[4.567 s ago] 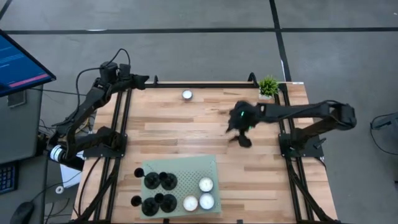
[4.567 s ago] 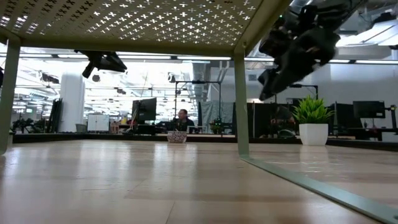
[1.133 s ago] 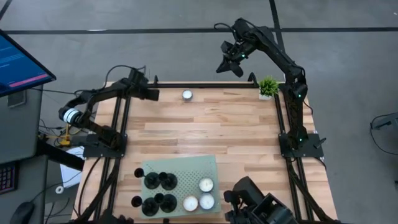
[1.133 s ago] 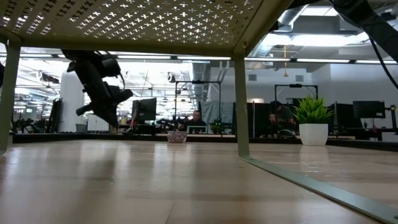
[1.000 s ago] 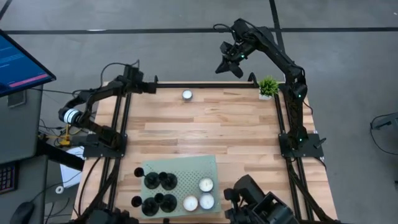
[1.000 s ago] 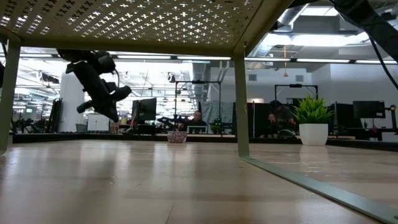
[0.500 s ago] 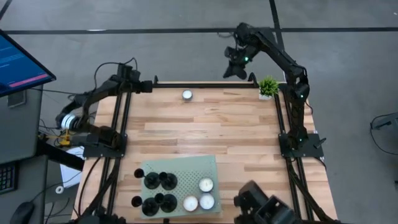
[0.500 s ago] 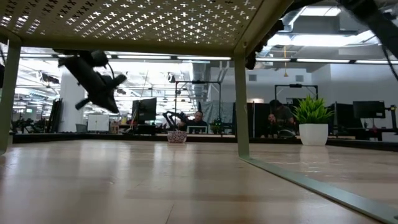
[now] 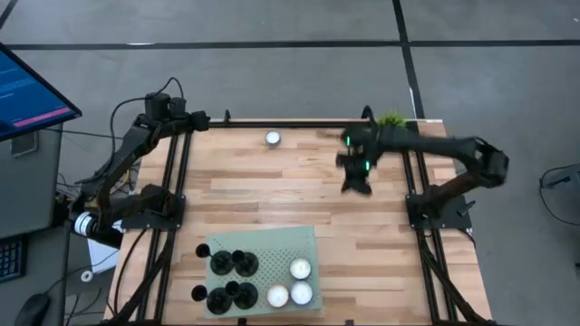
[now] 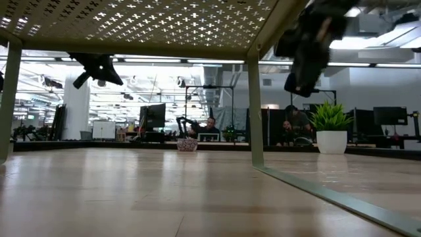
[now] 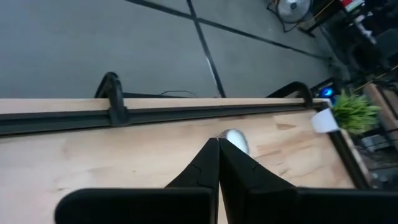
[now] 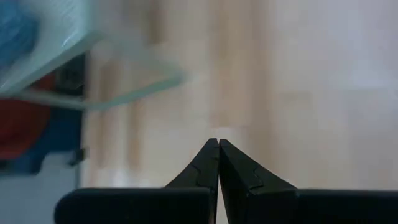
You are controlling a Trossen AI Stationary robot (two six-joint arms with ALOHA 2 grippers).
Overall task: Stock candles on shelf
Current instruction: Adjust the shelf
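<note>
Wooden plank worktop (image 9: 299, 195), black rails along its sides and far edge. Grey floor around it, a monitor (image 9: 32, 91) off the left side.

Shelf (image 9: 272, 243): pale green perforated panel on legs at the worktop's near edge, left of centre. From the low view its underside (image 10: 145, 23) fills the top and one leg (image 10: 255, 112) stands in front.

Right arm reaches in from the right rail over the far-right part of the worktop. Right gripper (image 9: 356, 184) hangs above bare wood, well apart from the shelf and from any candle; fingers (image 12: 205, 168) pressed together, empty.

Left arm folded back along the left rail. Left gripper (image 9: 201, 120) sits at the far-left corner, above the rail; fingers (image 11: 202, 168) together, nothing between them.

Small potted plant (image 9: 391, 119) at the far-right corner, partly behind the right arm.

Black round pieces (image 9: 232, 264) clustered on the shelf's left half, two more (image 9: 198, 292) just off its left edge.

Candles: three white tealights (image 9: 300, 269) grouped on the shelf's near-right part, close together. A fourth tealight (image 9: 273, 139) alone on the worktop near the far edge, between the two grippers, nearer the left one.

People at desks in the room beyond, low view.
</note>
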